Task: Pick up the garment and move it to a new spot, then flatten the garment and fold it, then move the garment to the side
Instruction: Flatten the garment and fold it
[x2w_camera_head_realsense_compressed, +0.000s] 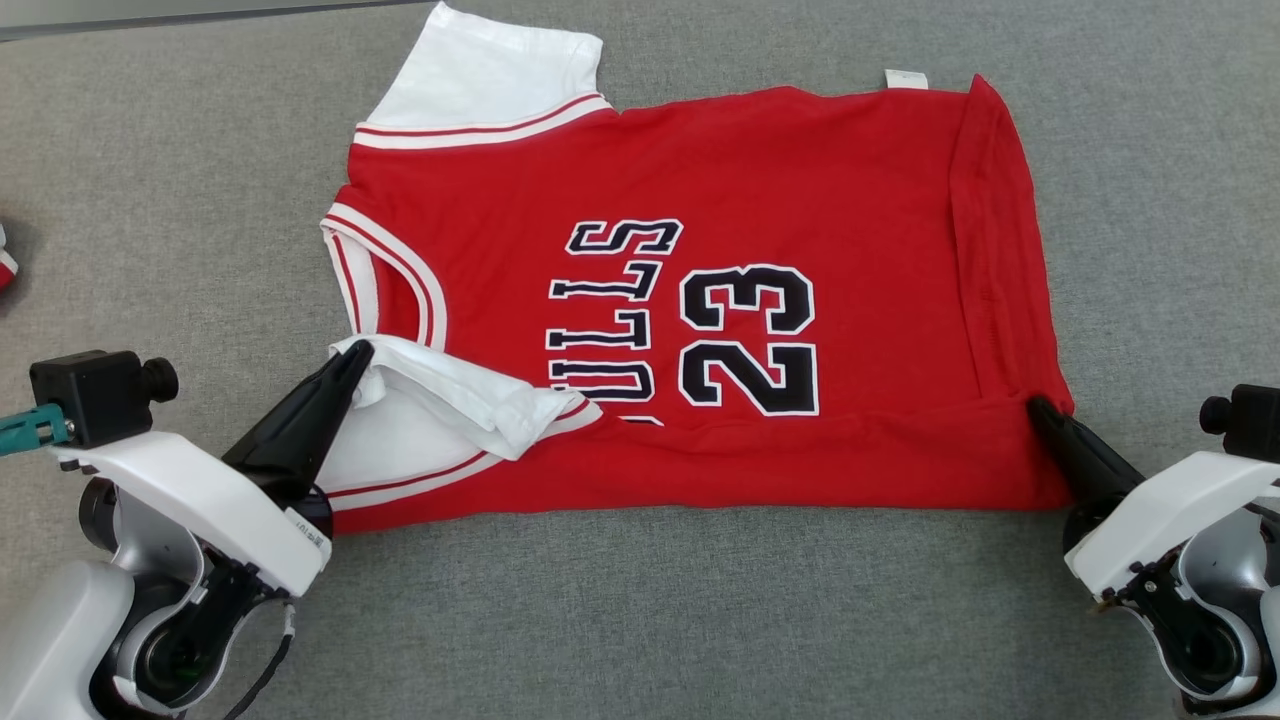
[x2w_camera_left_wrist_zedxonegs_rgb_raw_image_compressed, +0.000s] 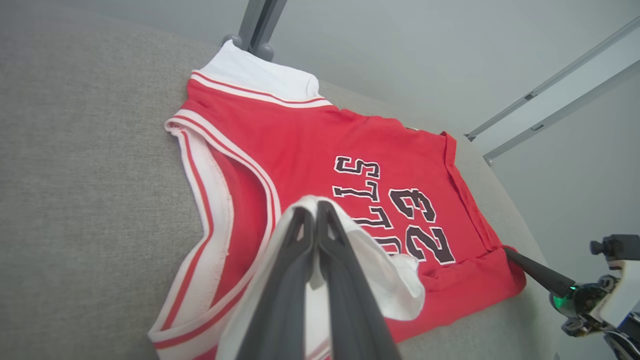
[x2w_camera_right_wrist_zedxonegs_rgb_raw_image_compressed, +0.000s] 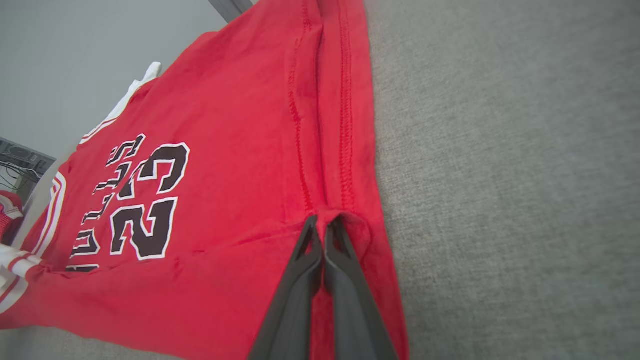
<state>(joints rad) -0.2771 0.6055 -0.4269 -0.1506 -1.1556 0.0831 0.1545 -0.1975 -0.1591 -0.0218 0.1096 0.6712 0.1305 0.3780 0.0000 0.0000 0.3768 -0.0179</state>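
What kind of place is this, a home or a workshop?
Probably a robot test lab, not a home: a grey cloth-covered table with red and white clothes, a metal post behind it, plain grey walls.

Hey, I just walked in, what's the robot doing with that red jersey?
The robot is working with both arms on a red jersey spread on the grey surface. Its left gripper is shut on the near white sleeve, and its right gripper is shut on the jersey's near hem corner. The near edge lies turned over onto the bottom of the print, so this looks like the middle of a fold.
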